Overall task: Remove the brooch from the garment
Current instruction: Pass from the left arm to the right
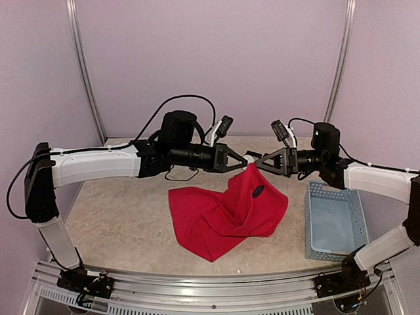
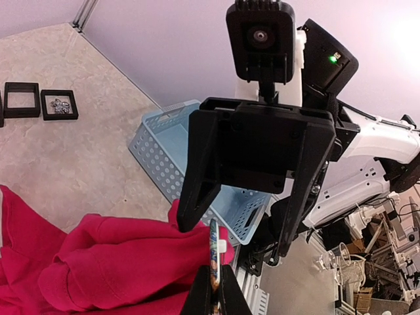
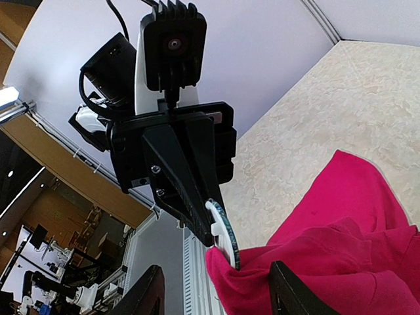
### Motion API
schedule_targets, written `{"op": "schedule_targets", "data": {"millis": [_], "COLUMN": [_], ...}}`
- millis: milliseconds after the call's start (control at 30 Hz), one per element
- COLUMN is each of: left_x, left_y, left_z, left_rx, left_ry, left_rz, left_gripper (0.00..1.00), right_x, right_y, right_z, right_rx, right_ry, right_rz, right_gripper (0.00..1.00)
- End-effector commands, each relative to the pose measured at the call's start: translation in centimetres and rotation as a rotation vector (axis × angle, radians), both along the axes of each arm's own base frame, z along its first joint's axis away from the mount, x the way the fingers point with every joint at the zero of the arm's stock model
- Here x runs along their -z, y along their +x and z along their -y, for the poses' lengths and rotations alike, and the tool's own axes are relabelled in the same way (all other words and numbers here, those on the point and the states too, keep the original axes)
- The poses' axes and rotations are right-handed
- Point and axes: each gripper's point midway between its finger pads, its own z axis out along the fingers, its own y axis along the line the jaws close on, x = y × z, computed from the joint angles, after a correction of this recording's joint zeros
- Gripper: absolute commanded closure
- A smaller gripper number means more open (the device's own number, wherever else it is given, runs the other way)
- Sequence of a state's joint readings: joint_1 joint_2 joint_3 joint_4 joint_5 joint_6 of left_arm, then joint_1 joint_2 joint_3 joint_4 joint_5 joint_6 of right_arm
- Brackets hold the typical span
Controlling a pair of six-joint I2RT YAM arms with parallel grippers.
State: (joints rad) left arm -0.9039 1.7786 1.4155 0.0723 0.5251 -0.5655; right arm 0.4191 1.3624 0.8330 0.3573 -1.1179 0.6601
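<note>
Garment, bright red, lies crumpled on the desk left of the pale blue basket, not touching it. Most of the cloth is spread in loose folds. One part is drawn up into a peak at the far right edge, and it rises to where the two grippers meet above the desk.

At that peak sits the brooch, a thin round disc with a white face and a dark blue-green rim, seen nearly edge-on in both wrist views. The red cloth hangs bunched directly beneath it. The left gripper is pressed together on the brooch, its fingertips clamping the disc's edge, with the arm reaching in level from the left.

The right gripper faces the left one tip to tip, just beside it. Its fingers are spread wide, one on each side of the raised ridge of cloth, and they hold nothing. I cannot tell whether either finger touches the fabric.

Lower on the lifted slope of the garment, the top view shows a dark oval patch. It is too small to tell what it is.

In the left wrist view, two small black boxes sit side by side on the desk, well away from the garment. One holds something shiny.
</note>
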Motion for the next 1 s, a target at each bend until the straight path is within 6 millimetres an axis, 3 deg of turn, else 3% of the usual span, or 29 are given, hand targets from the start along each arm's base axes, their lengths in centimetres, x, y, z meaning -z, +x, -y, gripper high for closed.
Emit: {"op": "schedule_targets", "data": {"millis": [0,433,867,967], "left_x": [-2.8,-4.2,-4.3,-4.1], "left_y": [-0.2,-0.3,-0.5,-0.4], "left_z": [-0.3,-0.5,0.1,0.1], "left_rx": [0.02,0.017,0.063,0.063], "left_ry": [-0.075,-0.108,-0.126,-0.124], "left_rz": [0.024,0.017,0.011,0.003], "left_gripper": [1.0,1.0,1.0,1.0], "right_x": [0.8,0.7,0.3,-0.2], "right_y": [1.3,1.6,0.3,0.2], "right_z": [0.6,0.4,0.0,-0.2], "right_rx": [0.06,-0.007,-0.058,-0.074], "right_ry": [-0.009,-0.014,0.005,0.027], "right_rz": [-0.003,-0.002,-0.025,-0.039], "right_gripper": [0.44,0.45,0.78,0.78]}}
